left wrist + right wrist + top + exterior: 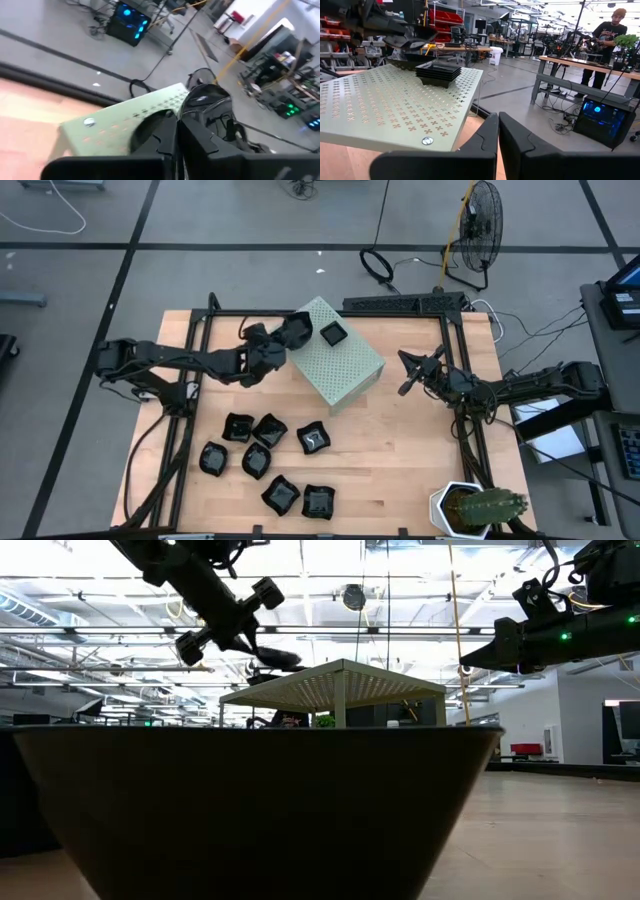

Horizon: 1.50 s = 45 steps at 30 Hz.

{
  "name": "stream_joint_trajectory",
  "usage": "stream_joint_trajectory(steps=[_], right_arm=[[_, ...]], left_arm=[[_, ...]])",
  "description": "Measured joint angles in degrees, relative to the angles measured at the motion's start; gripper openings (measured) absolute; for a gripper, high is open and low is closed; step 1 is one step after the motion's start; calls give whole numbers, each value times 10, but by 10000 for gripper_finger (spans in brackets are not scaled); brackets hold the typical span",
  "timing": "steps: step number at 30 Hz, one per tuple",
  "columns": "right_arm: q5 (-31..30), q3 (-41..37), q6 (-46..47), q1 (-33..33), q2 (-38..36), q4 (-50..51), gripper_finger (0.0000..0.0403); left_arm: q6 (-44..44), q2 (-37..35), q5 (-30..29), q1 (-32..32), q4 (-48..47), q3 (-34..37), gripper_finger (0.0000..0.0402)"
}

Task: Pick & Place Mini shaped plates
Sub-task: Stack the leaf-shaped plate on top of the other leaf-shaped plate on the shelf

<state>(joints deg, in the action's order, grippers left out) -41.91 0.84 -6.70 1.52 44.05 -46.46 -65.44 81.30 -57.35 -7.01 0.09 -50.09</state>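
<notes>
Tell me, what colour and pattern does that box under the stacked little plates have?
Pale green box, punched all over with small cross-shaped holes; the right wrist view shows it best.

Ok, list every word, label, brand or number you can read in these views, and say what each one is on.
No text can be read in any view.
Round badge on the pale green perforated box: too small to read.
Print on the person's dark shirt in the room behind: blurred, unreadable.
Stacked black mini plates on the box: no markings visible.
</notes>
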Motion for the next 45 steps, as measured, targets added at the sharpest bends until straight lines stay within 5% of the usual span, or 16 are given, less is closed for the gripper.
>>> stream_joint_trajectory(steps=[11,26,35,41,45], right_arm=[[0,0,0,0,0,0,4],[0,0,0,0,0,0,4],[0,0,0,0,0,0,4],[0,0,0,0,0,0,4],[0,0,0,0,0,0,4]], left_arm=[[-50,0,-12,0,-46,0,5],[-17,0,4,0,-47,0,87],[136,-12,19,1,1,0,88],[380,-78,133,26,46,0,88],[437,-134,249,52,5,-1,88]])
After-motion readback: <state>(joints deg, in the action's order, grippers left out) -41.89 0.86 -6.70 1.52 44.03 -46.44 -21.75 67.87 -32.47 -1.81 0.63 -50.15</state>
